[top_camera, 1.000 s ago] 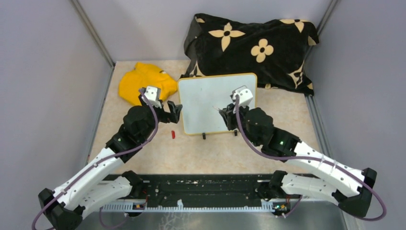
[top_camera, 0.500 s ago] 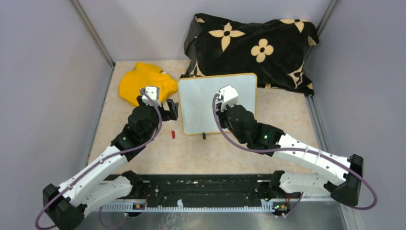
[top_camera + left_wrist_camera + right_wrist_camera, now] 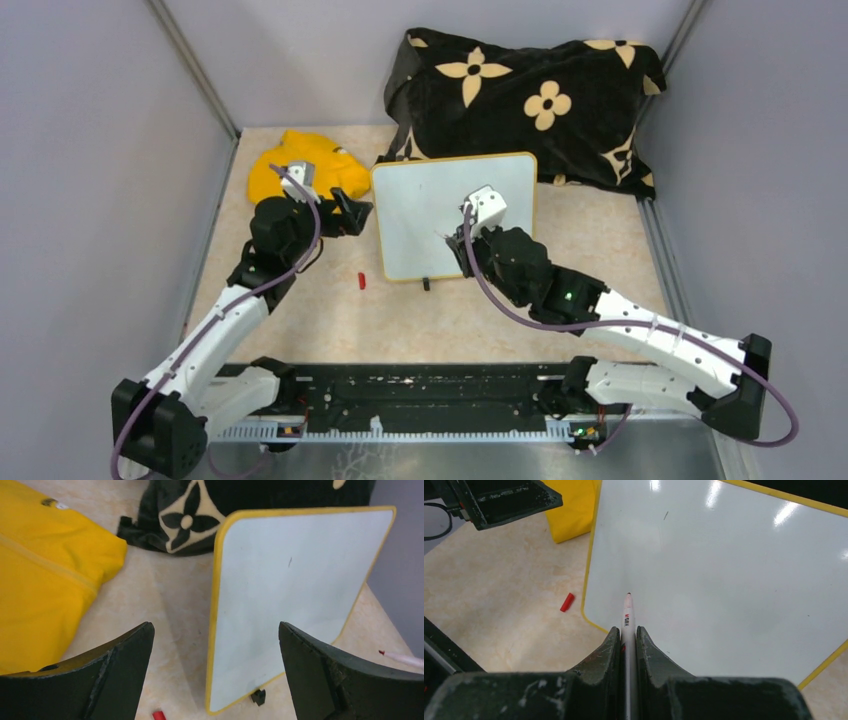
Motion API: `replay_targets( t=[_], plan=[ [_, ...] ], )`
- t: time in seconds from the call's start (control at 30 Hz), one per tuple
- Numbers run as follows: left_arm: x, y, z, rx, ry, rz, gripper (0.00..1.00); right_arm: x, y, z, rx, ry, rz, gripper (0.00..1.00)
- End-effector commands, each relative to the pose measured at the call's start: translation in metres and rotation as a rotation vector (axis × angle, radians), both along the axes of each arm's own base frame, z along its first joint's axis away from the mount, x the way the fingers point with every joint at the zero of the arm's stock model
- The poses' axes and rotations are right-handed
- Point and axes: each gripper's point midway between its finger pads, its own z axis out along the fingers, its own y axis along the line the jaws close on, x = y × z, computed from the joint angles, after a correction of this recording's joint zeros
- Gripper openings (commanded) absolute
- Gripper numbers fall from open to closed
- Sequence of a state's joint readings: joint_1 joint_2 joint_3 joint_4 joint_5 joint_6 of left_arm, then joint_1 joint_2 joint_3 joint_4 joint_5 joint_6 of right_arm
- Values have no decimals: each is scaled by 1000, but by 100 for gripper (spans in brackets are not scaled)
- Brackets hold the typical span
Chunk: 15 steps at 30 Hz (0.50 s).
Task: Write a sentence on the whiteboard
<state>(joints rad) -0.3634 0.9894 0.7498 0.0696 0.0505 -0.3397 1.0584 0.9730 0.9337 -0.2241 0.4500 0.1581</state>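
The whiteboard (image 3: pixel 450 205) stands propped on black clip feet at the table's middle, its yellow-rimmed face (image 3: pixel 734 580) white with only a tiny dark speck. No sentence shows on it. My right gripper (image 3: pixel 455 240) is shut on a white marker (image 3: pixel 627 615) whose tip points at the board's lower left area; whether it touches I cannot tell. My left gripper (image 3: pixel 350 212) is open just left of the board's left edge (image 3: pixel 216 605), holding nothing.
A small red cap (image 3: pixel 362 281) lies on the table near the board's lower left corner. A yellow cloth (image 3: pixel 300 170) lies at the far left. A black flower-print cushion (image 3: pixel 530 100) sits behind the board. Grey walls close both sides.
My left arm has edged slightly forward, toward the yellow cloth, still open. My right gripper shifted left across the board with the marker, then eased slightly back.
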Motion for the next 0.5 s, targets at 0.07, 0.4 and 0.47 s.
replay_targets(
  t=[0.07,0.4,0.47],
  plan=[
    [-9,-14,-11,-154,-40,-138,99,-13,5,12,107,-32,73,0],
    [16,50,1,-233,146,317,98,-19,-2,15,162,-62,81,0],
    [13,73,-1,-254,195,469,99,-19,-4,16,158,-68,80,0]
  ],
)
